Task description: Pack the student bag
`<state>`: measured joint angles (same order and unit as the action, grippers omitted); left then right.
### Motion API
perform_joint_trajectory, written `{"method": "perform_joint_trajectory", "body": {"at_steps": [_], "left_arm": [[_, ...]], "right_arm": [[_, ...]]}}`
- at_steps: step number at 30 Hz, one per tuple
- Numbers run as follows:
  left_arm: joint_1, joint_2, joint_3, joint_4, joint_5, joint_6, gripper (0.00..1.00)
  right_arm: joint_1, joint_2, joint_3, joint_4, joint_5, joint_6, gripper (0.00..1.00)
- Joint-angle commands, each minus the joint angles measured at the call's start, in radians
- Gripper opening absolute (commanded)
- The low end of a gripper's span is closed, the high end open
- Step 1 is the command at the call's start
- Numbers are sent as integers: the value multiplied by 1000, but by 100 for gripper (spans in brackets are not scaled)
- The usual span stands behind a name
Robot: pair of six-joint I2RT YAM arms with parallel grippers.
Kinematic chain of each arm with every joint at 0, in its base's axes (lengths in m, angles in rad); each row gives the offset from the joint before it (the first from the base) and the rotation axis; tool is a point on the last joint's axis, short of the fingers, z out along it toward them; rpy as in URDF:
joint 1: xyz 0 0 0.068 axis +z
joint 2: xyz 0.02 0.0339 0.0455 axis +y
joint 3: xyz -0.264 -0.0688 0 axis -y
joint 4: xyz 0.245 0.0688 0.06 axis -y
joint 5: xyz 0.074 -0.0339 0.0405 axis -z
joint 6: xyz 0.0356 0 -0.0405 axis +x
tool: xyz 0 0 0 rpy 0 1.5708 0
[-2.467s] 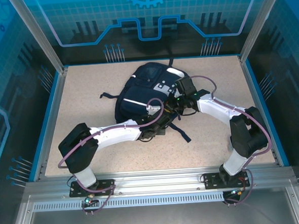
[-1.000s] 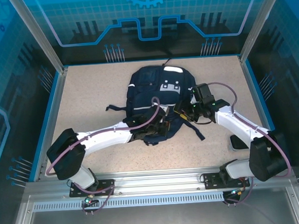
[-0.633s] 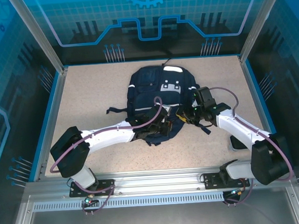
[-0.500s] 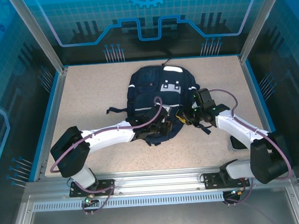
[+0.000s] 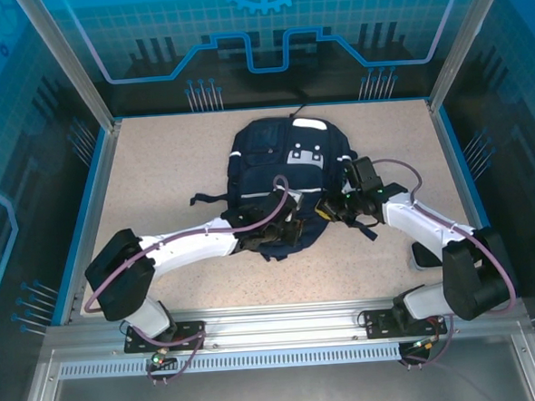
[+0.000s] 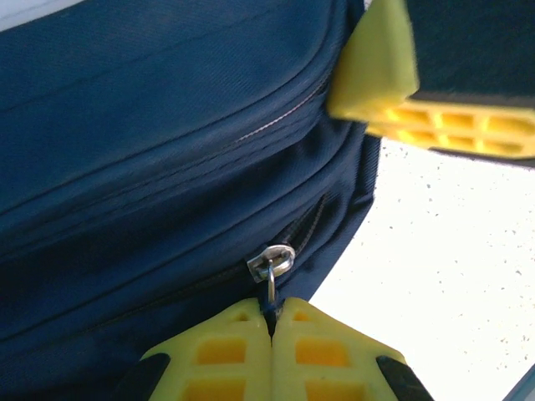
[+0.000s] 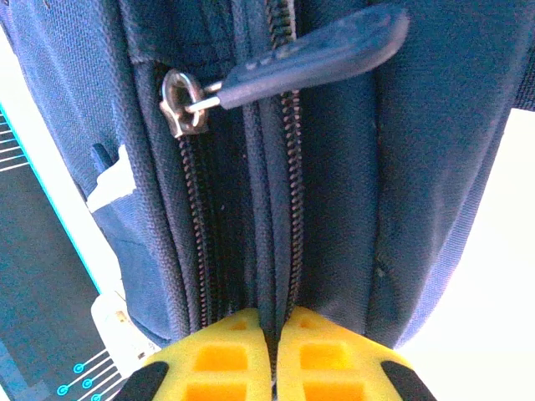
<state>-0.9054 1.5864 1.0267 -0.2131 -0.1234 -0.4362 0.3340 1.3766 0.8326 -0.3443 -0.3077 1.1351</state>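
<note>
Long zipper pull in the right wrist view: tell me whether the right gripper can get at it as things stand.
Probably, once it lets go: the right gripper is shut on a seam of the student bag, and the long zipper pull lies uncovered just ahead of it.

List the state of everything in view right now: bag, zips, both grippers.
student bag: lying flat on the table, front up.
left gripper: shut on the small zipper pull.
right gripper: shut, pinching the bag's fabric ridge between two zipper tracks.
zipper tracks: teeth meshed, closed where visible.
rubber pull tab: free, not gripped.
</note>
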Motion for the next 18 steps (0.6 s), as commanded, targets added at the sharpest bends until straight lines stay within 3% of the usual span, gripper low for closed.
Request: {"method": "perform_joint_trajectory", "body": {"at_steps": [1, 5, 10, 13, 18], "left_arm": [[33, -89, -53, -117, -45, 41, 0], [64, -111, -80, -162, -37, 54, 0], [109, -138, -111, -195, -103, 53, 0], [146, -169, -141, -180, -152, 30, 0], [197, -198, -163, -129, -145, 47, 0]], "right_arm": [[-55, -9, 30, -48, 142, -50, 0], [-55, -4, 34, -53, 158, -55, 0], [-64, -2, 34, -64, 178, -62, 0], [-71, -3, 33, -65, 190, -67, 0], [-81, 3, 37, -68, 199, -74, 0]]}}
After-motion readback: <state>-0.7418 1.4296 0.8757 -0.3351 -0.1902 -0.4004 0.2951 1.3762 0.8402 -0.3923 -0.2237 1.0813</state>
